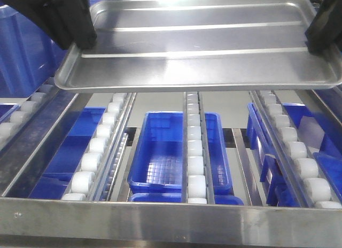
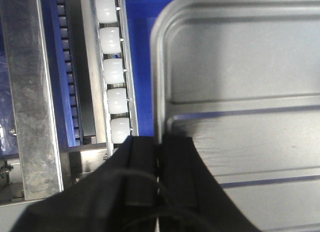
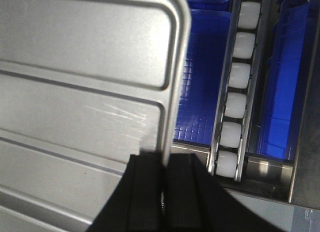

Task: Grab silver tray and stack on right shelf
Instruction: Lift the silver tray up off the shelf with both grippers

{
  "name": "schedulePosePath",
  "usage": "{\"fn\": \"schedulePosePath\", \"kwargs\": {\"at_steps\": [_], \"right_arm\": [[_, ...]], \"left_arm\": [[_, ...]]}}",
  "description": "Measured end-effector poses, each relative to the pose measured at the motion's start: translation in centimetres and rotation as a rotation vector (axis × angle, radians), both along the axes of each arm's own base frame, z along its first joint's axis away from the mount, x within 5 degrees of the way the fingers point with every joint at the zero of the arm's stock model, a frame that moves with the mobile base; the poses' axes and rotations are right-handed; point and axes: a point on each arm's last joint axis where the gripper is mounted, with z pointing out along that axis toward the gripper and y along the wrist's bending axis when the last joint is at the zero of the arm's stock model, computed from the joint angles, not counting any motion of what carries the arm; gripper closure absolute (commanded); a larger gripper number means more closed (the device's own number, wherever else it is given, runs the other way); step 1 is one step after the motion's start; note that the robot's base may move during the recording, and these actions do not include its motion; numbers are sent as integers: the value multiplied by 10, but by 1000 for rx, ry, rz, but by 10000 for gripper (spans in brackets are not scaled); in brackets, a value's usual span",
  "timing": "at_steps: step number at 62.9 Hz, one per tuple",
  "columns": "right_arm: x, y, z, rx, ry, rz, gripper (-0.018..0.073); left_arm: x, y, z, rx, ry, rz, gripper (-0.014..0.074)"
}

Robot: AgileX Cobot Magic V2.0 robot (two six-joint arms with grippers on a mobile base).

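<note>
The silver tray (image 1: 203, 39) is shiny steel with two long raised ridges. It hangs level in the air above the right shelf's roller lines (image 1: 195, 152). My left gripper (image 1: 80, 31) is shut on the tray's left rim, seen close in the left wrist view (image 2: 160, 147) beside the tray (image 2: 240, 92). My right gripper (image 1: 320, 34) is shut on the tray's right rim, seen close in the right wrist view (image 3: 164, 162) beside the tray (image 3: 85, 82). The shelf's broad shiny front rail (image 1: 171, 221) runs across the bottom of the front view.
Dark-blue crates sit on the level below the rollers: one in the middle (image 1: 179, 152), others at left (image 1: 75, 146) and right (image 1: 299, 152). White roller lines (image 2: 112, 72) (image 3: 235, 92) lie under both tray ends. A large blue crate (image 1: 26, 50) stands far left.
</note>
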Motion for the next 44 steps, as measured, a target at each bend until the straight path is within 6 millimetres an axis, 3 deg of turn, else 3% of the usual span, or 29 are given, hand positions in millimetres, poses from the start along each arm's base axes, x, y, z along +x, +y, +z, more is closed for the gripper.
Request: {"fn": "schedulePosePath", "kwargs": {"at_steps": [44], "right_arm": [[0, 0, 0, 2, 2, 1, 503]], "left_arm": [[0, 0, 0, 2, 4, 3, 697]]}}
